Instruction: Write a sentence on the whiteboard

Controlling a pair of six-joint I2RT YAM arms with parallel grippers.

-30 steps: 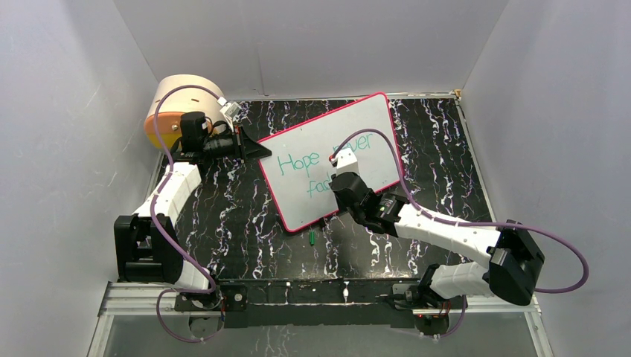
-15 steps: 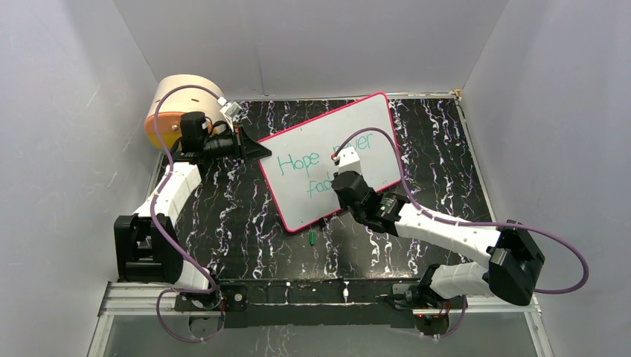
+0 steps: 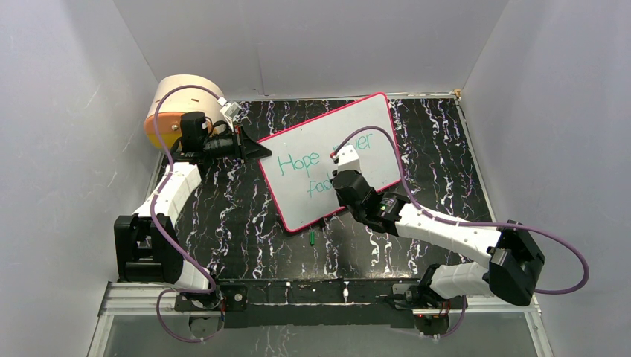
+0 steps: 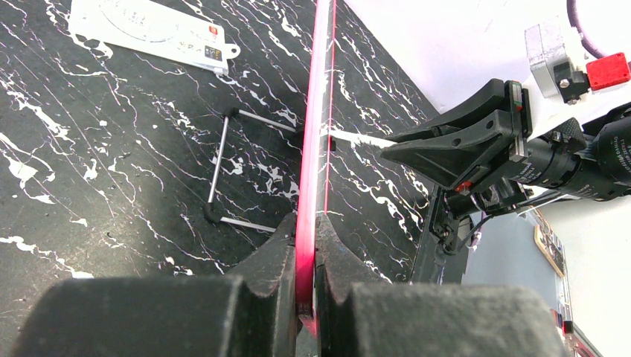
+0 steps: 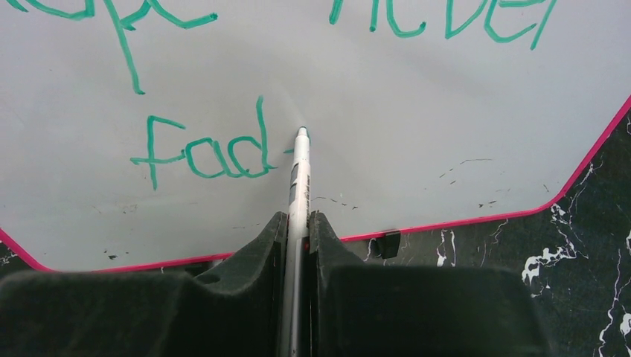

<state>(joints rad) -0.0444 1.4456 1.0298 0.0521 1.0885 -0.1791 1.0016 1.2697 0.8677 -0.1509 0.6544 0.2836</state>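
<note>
The whiteboard (image 3: 372, 126), white with a pink-red rim, lies tilted on the dark marbled table. My left gripper (image 3: 257, 149) is shut on its left rim; in the left wrist view the jaws clamp the red edge (image 4: 306, 253). My right gripper (image 3: 336, 172) is shut on a white pen (image 5: 298, 178) whose teal tip touches the board. The sentence (image 5: 205, 152) in teal reads "Hope never" on the first line and "fad" on the second, with a short stroke beginning beside the pen tip. In the top view my right wrist hides part of the writing (image 3: 298, 163).
A tan and orange roll (image 3: 182, 104) stands at the back left corner. A small green pen cap (image 3: 312, 238) lies on the table below the board. A small white printed card (image 4: 149, 33) and a wire stand (image 4: 223, 171) lie behind the board.
My right gripper with the pen has shifted very slightly along the second line. The left arm and the board have not moved.
</note>
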